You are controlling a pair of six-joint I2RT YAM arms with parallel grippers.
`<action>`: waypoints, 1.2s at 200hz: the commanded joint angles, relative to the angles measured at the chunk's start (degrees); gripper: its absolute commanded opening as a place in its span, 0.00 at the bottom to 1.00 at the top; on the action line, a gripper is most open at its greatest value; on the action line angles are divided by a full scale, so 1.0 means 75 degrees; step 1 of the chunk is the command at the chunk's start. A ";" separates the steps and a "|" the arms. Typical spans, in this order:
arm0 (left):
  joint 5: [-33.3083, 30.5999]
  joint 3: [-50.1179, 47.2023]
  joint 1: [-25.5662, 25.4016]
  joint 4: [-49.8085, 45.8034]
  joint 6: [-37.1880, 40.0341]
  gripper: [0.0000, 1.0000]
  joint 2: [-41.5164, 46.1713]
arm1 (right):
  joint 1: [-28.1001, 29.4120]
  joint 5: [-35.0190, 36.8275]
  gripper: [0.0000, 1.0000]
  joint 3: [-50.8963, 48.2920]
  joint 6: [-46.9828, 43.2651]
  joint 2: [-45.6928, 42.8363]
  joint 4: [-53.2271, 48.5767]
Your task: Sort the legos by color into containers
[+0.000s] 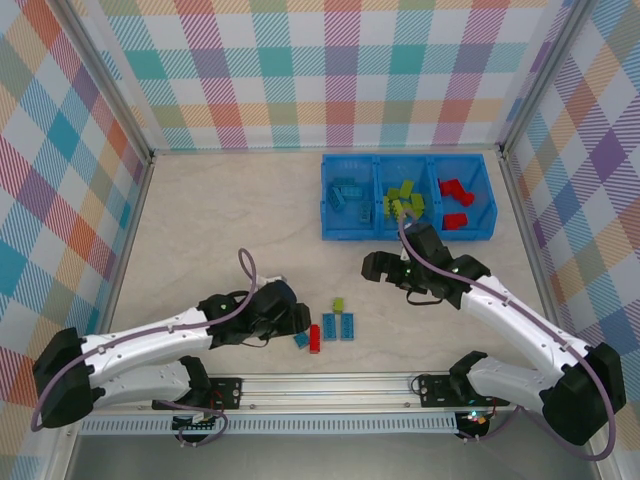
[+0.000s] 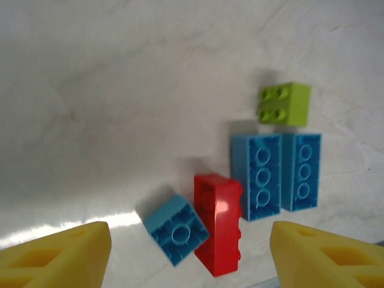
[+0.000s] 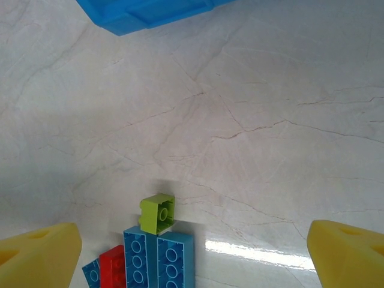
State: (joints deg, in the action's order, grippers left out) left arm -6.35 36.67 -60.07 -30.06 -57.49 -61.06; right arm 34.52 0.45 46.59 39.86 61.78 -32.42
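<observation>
Mostly done — you've five legos (image 1: 330, 328) left outside the bin (image 1: 350, 232): three blue, one red, one green. Jaws apart, empty — left gripper (image 2: 189, 246), right gripper (image 3: 195, 252).

Bright blue bin (image 1: 330, 232) at the table's far right corner, holding light blue legos (image 1: 346, 192), lime legos (image 1: 403, 200) and red legos (image 1: 456, 190). Near the front edge lie a lime brick (image 2: 285, 103), two light blue bricks (image 2: 258, 174), a red brick (image 2: 219, 222) and a blue square brick (image 2: 176, 229). The table (image 1: 230, 220) is cream, veined like marble; the walls (image 1: 300, 70) are pastel plaid.
</observation>
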 commanded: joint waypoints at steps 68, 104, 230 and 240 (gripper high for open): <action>0.0851 -0.0682 -0.0128 0.0637 -0.2061 0.57 -0.0801 | -0.0009 -0.0048 1.00 -0.0112 0.0018 -0.0057 -0.0024; 0.0988 -0.0676 -0.0130 0.0621 -0.2072 0.44 -0.1204 | -0.0010 -0.0070 1.00 -0.0165 0.0085 -0.0066 -0.0024; 0.0294 -0.0450 -0.0123 -0.0575 -0.1897 0.09 -0.1223 | -0.0009 -0.0060 1.00 -0.0224 0.0211 -0.0034 0.0045; 0.0209 -0.0391 -0.0123 -0.0750 -0.1858 0.09 -0.1167 | -0.0009 -0.0077 1.00 -0.0218 0.0217 -0.0022 0.0045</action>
State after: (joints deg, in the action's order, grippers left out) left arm -1.39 33.32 -60.58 -27.40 -72.38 -70.02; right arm 34.52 0.40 45.32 40.34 62.15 -32.42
